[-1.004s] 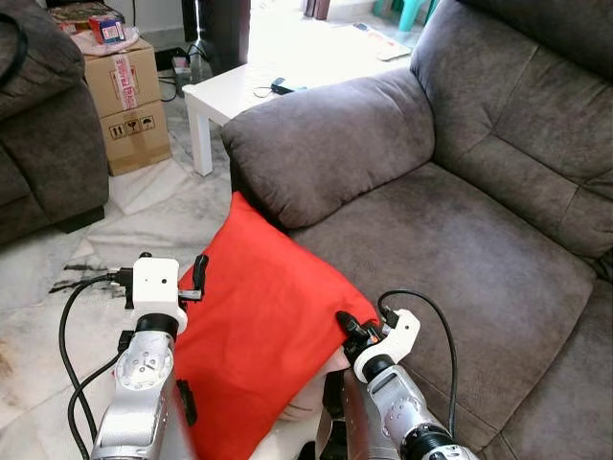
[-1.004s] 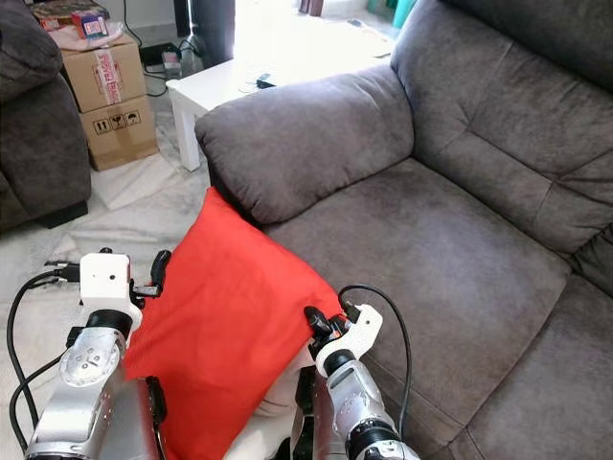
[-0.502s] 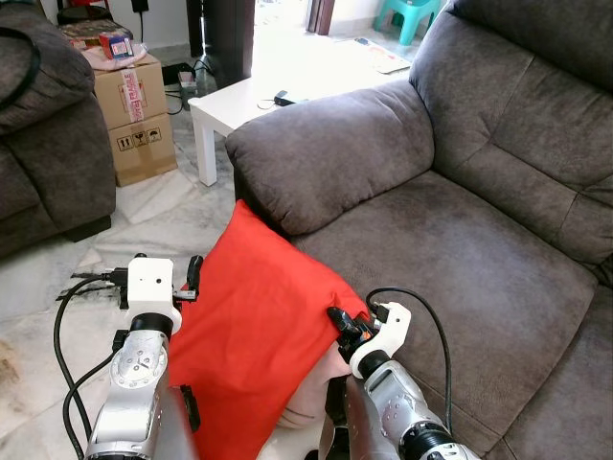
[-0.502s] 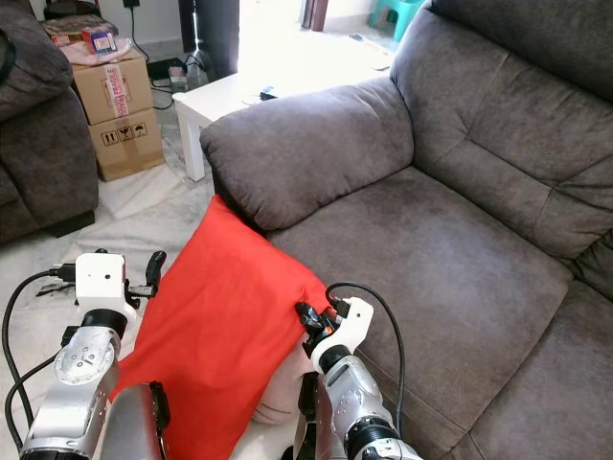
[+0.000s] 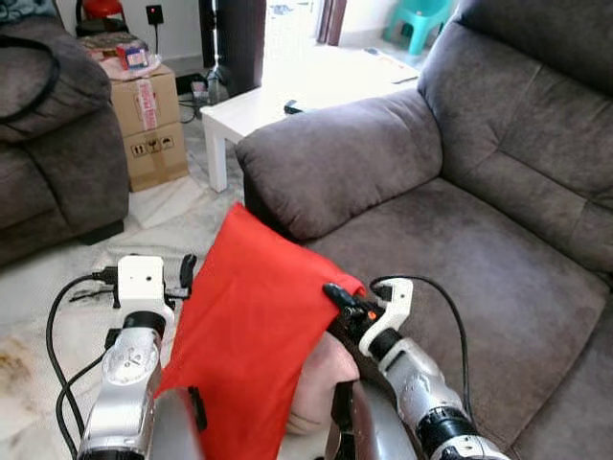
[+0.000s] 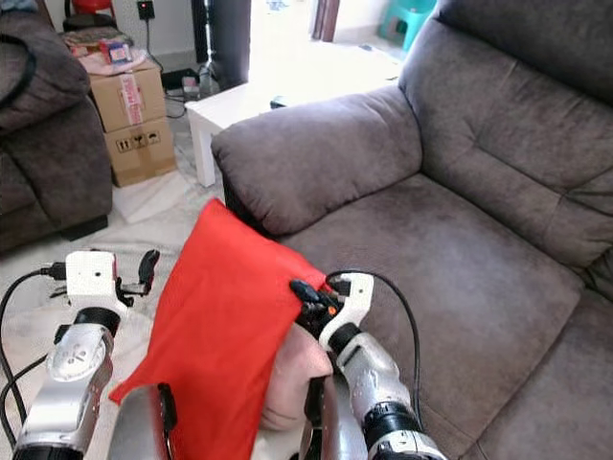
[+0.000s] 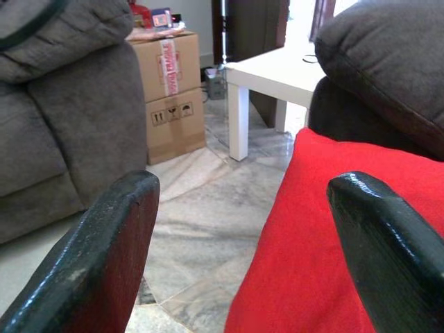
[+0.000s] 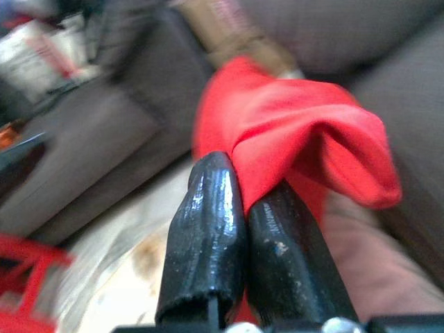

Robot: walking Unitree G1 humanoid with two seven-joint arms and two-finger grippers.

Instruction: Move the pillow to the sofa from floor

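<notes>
Gripping, eye views: right gripper (image 5: 335, 293) pinched the red pillow (image 5: 244, 326) by its corner, held up against the sofa (image 5: 498, 240) front beside the armrest (image 6: 316, 153).
Left wrist view: left gripper (image 7: 243, 257) fingers spread wide, pillow by the right-hand one.
Right wrist view: fingers (image 8: 208, 236) pressed together on red fabric.

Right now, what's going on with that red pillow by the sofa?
The robot stands in front of the grey sofa with the red pillow held up between its arms, beside the sofa's armrest. The right gripper is pinched shut on the pillow's edge next to the seat cushion. The left gripper sits open at the pillow's other side, with the fabric against one finger. The pillow is not yet on the seat.
</notes>
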